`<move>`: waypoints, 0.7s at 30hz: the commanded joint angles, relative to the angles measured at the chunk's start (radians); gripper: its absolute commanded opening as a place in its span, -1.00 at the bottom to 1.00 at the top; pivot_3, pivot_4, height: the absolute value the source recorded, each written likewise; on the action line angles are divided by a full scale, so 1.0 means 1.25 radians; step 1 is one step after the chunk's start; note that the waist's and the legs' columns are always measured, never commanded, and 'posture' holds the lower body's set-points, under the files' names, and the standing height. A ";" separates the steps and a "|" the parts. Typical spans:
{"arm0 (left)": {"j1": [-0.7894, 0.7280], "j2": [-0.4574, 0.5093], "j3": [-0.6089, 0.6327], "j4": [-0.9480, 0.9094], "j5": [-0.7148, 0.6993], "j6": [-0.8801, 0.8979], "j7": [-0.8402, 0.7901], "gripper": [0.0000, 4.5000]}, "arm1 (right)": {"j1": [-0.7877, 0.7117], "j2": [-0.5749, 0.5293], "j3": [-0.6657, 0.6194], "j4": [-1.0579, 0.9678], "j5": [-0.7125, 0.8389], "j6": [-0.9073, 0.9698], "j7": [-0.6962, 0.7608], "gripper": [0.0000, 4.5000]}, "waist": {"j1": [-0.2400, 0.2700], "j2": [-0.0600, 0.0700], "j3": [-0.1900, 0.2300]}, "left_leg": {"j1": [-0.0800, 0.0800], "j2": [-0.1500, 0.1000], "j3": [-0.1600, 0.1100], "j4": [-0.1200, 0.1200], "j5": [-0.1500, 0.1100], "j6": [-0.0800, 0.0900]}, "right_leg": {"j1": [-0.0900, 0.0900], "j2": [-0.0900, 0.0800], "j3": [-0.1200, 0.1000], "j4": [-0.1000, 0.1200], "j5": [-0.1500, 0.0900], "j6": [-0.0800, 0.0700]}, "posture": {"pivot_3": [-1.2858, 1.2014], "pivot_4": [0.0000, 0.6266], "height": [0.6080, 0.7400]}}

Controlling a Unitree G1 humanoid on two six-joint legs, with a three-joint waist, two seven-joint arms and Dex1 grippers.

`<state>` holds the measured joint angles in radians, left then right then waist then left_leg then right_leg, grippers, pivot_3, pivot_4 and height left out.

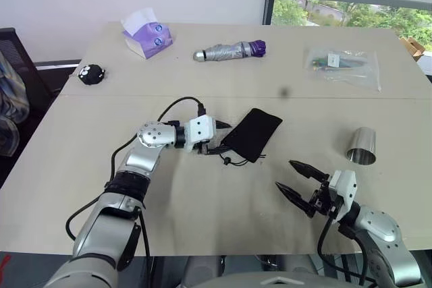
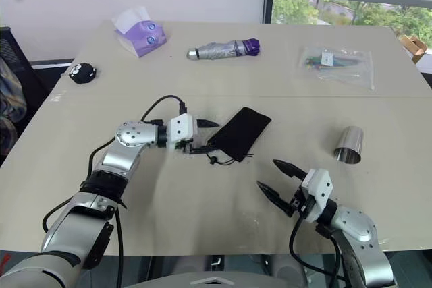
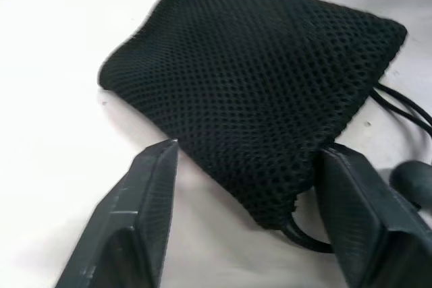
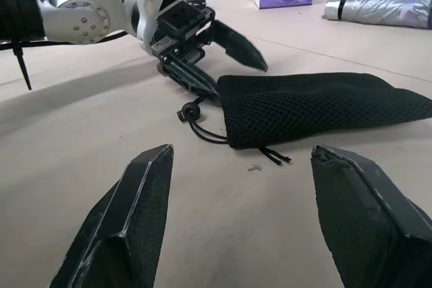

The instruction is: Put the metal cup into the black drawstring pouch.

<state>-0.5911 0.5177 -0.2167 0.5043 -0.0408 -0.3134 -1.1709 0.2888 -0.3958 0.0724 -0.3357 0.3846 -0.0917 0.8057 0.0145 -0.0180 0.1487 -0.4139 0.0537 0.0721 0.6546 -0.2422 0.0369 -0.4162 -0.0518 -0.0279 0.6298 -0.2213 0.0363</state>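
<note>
Nearest the robot, the right gripper (image 1: 299, 181) hovered just above the beige tabletop (image 1: 202, 220), its two black fingers spread wide around nothing. Farther in, the left gripper (image 1: 221, 137) reached to the mouth corner of the soft black mesh drawstring pouch (image 1: 254, 133), which lay flat mid-table; its fingers (image 3: 145, 193) were spread, straddling that corner without pinching it. The small shiny steel cup (image 1: 362, 146) lay on its side, well apart to the pouch's right. Beyond lay a folded silver umbrella with a purple handle (image 1: 229, 50).
</note>
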 commanded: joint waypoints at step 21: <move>-0.038 -0.090 0.053 -0.062 -0.075 0.154 0.085 -0.96 | 0.244 0.086 -0.172 -0.091 -0.045 -0.086 -0.215 0.46 | 0.000 -0.001 0.000 | 0.000 0.001 -0.001 0.011 0.000 0.000 | 0.001 0.000 0.000 0.009 -0.003 -0.001 | 0.03 -0.52 1.00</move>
<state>-0.6092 0.4165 -0.1836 0.4809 -0.0992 -0.1658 -1.0976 0.5788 -0.2991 -0.0866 -0.4004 0.3282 -0.1737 0.5871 0.0148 -0.0187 0.1483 -0.4139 0.0546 0.0708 0.6681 -0.2423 0.0371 -0.4155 -0.0524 -0.0275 0.6414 -0.2258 0.0352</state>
